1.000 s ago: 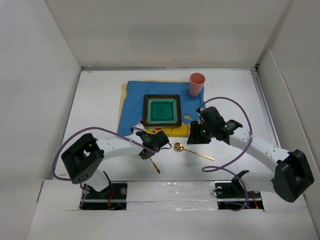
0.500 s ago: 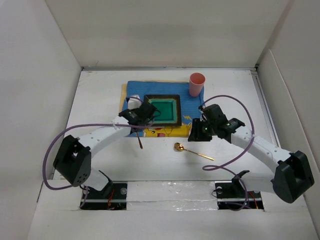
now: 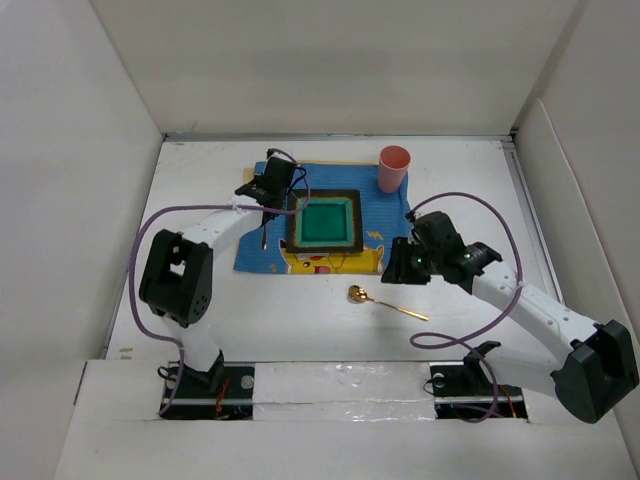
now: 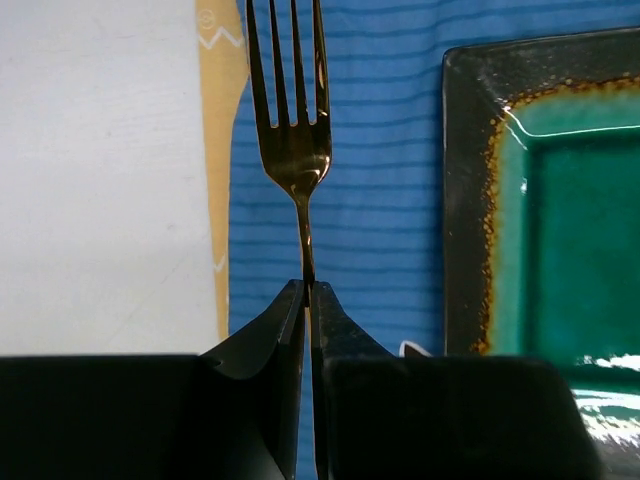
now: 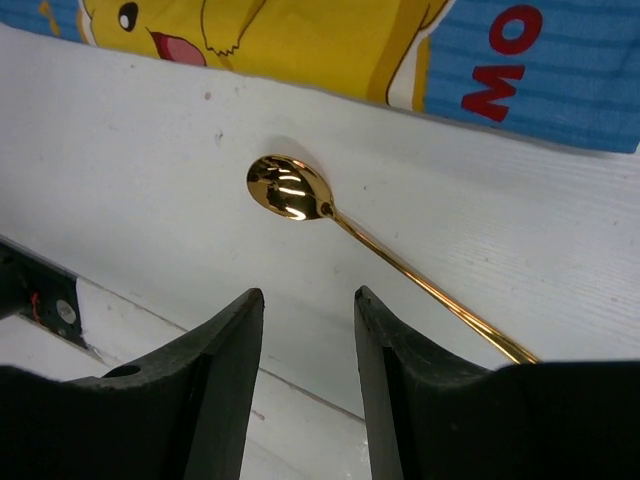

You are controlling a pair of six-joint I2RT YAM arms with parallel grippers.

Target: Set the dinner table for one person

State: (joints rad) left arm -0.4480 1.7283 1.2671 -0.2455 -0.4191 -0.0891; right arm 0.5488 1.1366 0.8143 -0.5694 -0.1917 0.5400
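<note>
My left gripper (image 4: 307,285) is shut on the handle of a gold fork (image 4: 293,150). The tines point away from it over the left strip of the blue cartoon placemat (image 4: 380,250), just left of the square green plate (image 4: 462,200). From above, this gripper (image 3: 268,192) hangs at the placemat's far left part (image 3: 258,255), beside the plate (image 3: 293,222). A gold spoon (image 5: 290,188) lies on the white dinner table (image 3: 200,300) in front of the placemat. My right gripper (image 5: 307,293) is open and empty, hovering above the spoon's handle (image 3: 385,305).
A pink cup (image 3: 393,168) stands upright at the placemat's far right corner. White panels wall the table on the left, back and right. Purple cables loop from both arms over the near part of the table.
My left arm has swung the fork from the near middle of the table up to the placemat's left side beside the plate. The right gripper has drifted slightly, still open over the spoon.
</note>
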